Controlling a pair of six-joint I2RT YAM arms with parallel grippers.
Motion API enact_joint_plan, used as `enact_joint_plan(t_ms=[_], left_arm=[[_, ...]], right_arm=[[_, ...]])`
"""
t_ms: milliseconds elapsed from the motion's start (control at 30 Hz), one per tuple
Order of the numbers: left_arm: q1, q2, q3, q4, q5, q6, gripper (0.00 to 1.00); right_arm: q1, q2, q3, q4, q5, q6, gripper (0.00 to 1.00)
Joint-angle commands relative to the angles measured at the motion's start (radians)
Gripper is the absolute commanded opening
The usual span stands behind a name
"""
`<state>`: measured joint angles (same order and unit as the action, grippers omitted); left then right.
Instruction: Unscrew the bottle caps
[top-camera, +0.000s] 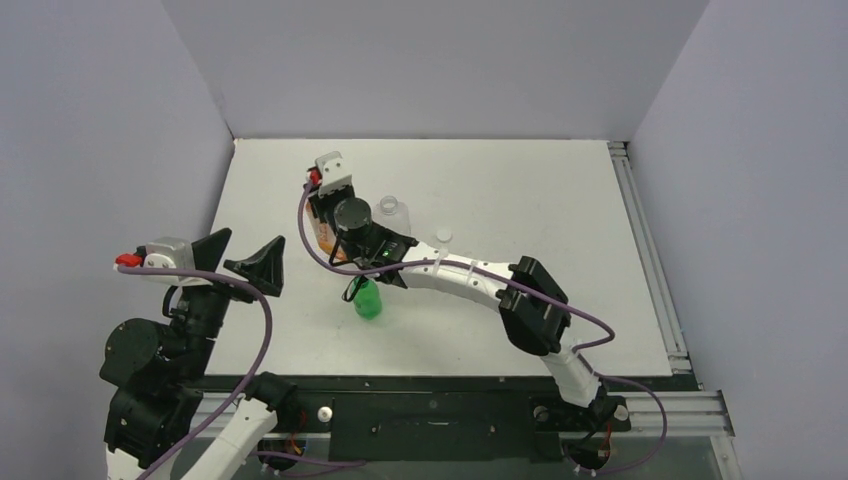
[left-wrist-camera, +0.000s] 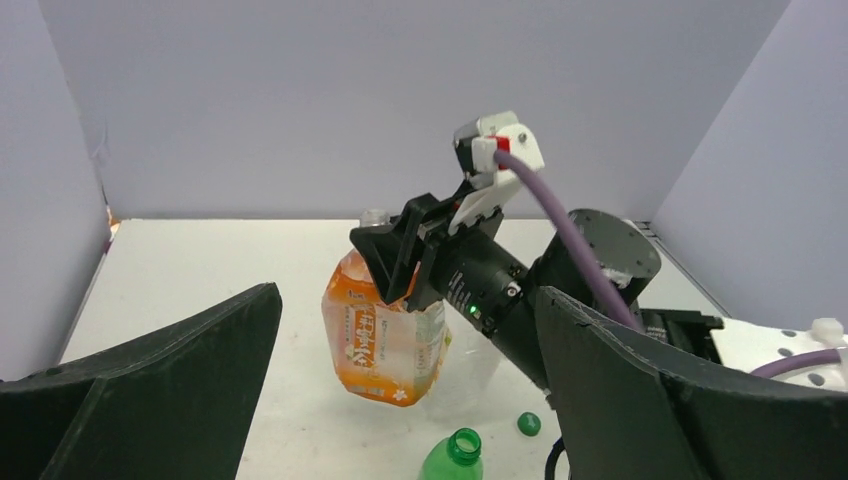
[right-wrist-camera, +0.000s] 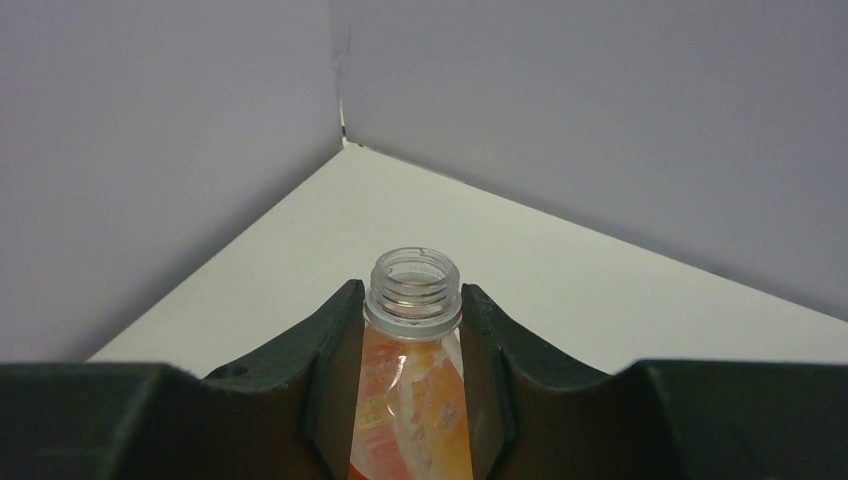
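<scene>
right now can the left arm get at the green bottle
Probably yes: the left gripper is open, bare table lies between it and the green bottle, though the right arm passes close over the bottle.

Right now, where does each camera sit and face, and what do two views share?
Top external: above, behind the bases, looking down on the table; both arms show.
Left wrist: faces across at the right gripper; own open fingers show.
Right wrist: looks along its fingers at the orange bottle.
Both wrist views share that bottle.
</scene>
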<state>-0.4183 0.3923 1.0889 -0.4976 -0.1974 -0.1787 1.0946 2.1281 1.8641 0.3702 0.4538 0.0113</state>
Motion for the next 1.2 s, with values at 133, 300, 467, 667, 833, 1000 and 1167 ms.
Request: enact_joint_plan(t_ms=[133, 300, 467, 667, 833, 1000, 1167], left_arm=[[-0.011, 0.006, -0.019, 0.080, 0.025, -0.017, 0.97], [-0.015, 0.012, -0.012, 0.101, 0.031, -0.029, 0.97], [-0.016, 0.010, -0.016, 0.103, 0.039, -0.032, 0.97], [-0.016, 0.010, -0.022, 0.109, 0.042, -0.028, 0.97], [-0.017, 0.023, -0.017, 0.069, 0.044, -0.023, 0.97], [-0.017, 0.042, -0.008, 0.027, 0.022, -0.022, 0.97], [-0.017, 0.048, 0.007, 0.016, 0.018, -0.019, 0.97]], right_arm=[[0.000, -0.017, -0.286, 0.444, 0.091, -0.088, 0.05], [-0.006, -0.010, -0.405, 0.611, 0.083, -0.054, 0.10], [-0.004, -0.008, -0.471, 0.644, 0.096, 0.016, 0.10], [0.012, -0.037, -0.572, 0.677, 0.117, 0.030, 0.14], [0.022, -0.063, -0.638, 0.655, 0.108, 0.032, 0.44], [0.023, -0.106, -0.660, 0.595, 0.053, 0.031, 0.68], [0.022, -0.161, -0.686, 0.560, 0.027, 0.042, 0.74]])
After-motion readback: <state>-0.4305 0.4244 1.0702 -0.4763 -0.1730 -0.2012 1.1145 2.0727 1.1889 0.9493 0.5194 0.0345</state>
